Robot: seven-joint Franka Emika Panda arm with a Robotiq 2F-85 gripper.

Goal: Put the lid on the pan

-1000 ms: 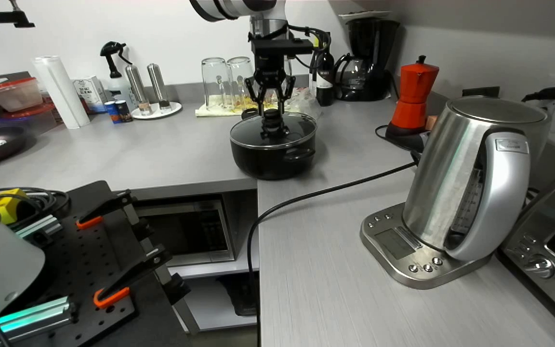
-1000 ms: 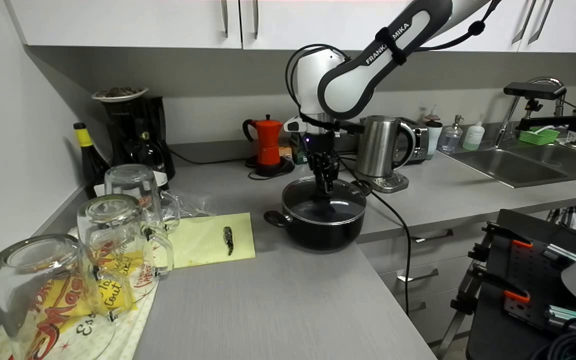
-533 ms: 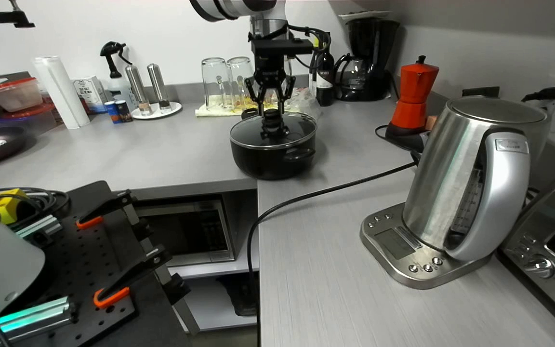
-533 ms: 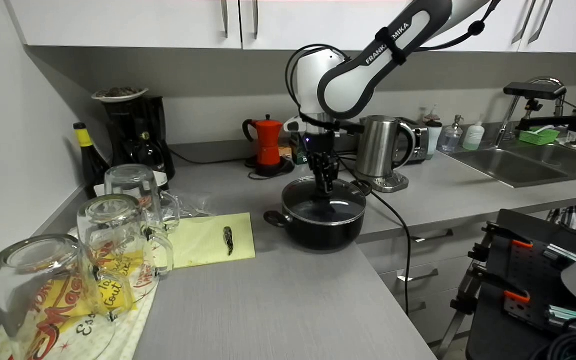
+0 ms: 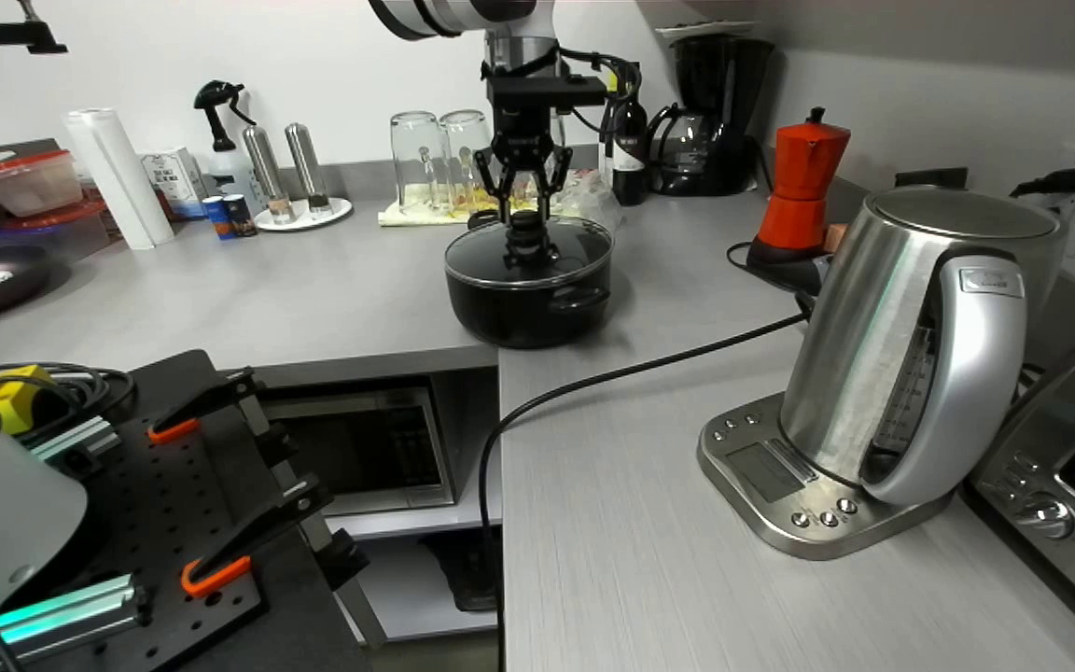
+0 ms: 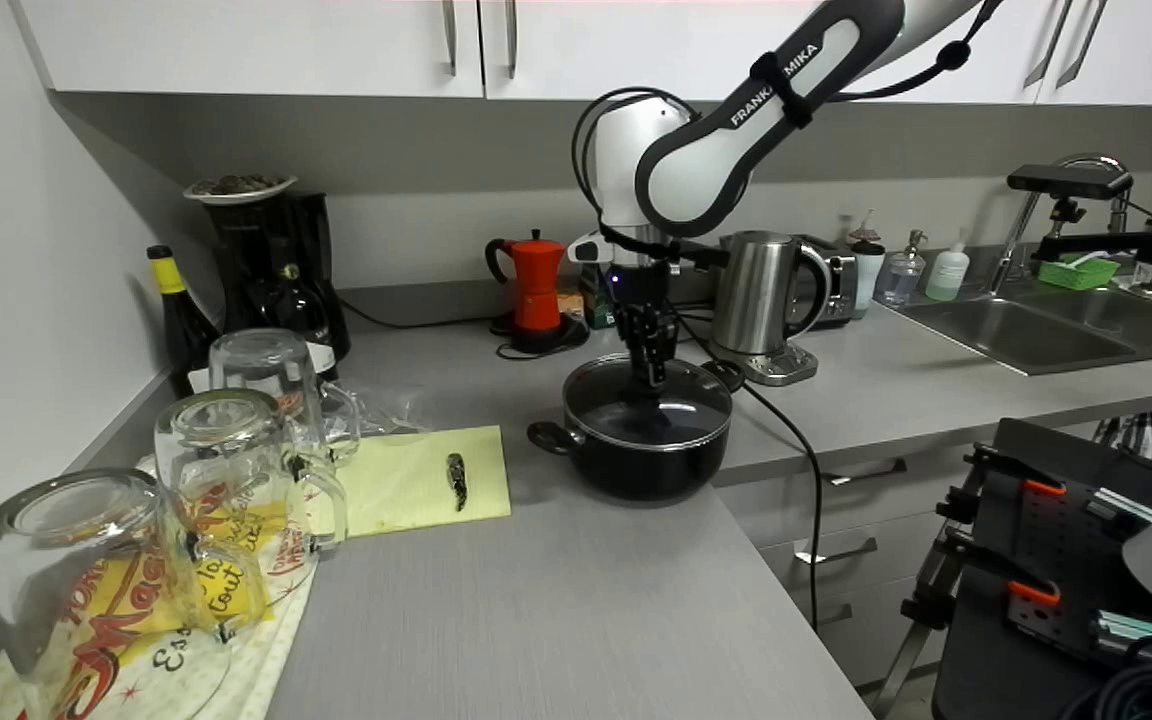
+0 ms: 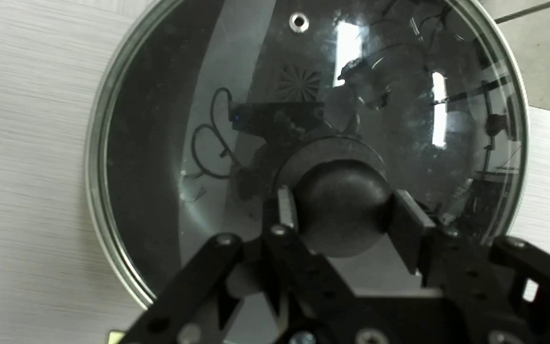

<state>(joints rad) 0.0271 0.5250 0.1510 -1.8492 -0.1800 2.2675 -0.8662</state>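
Note:
The black pan point(image 5: 523, 317) stands on the grey counter and also shows in an exterior view point(image 6: 651, 472). The clear glass lid point(image 5: 584, 245) with a thin metal rim lies level on top of the pan, its rim along the pan's rim. The lid also shows in an exterior view point(image 6: 604, 402) and fills much of the wrist view point(image 7: 155, 143). My gripper point(image 7: 344, 210) points down over the lid's middle. Its two pads stand against both sides of the black knob point(image 7: 337, 191). The gripper also shows in both exterior views point(image 5: 526, 229) point(image 6: 651, 375). The pan's inside is hidden by lid and glare.
A steel kettle point(image 5: 901, 355), a red moka pot point(image 5: 799, 187) and a toaster point(image 5: 1069, 495) stand on the counter. A black cable point(image 5: 649, 359) runs close by the pan. Upturned glass mugs point(image 6: 86, 570) and a yellow cloth point(image 6: 396, 490) lie to one side.

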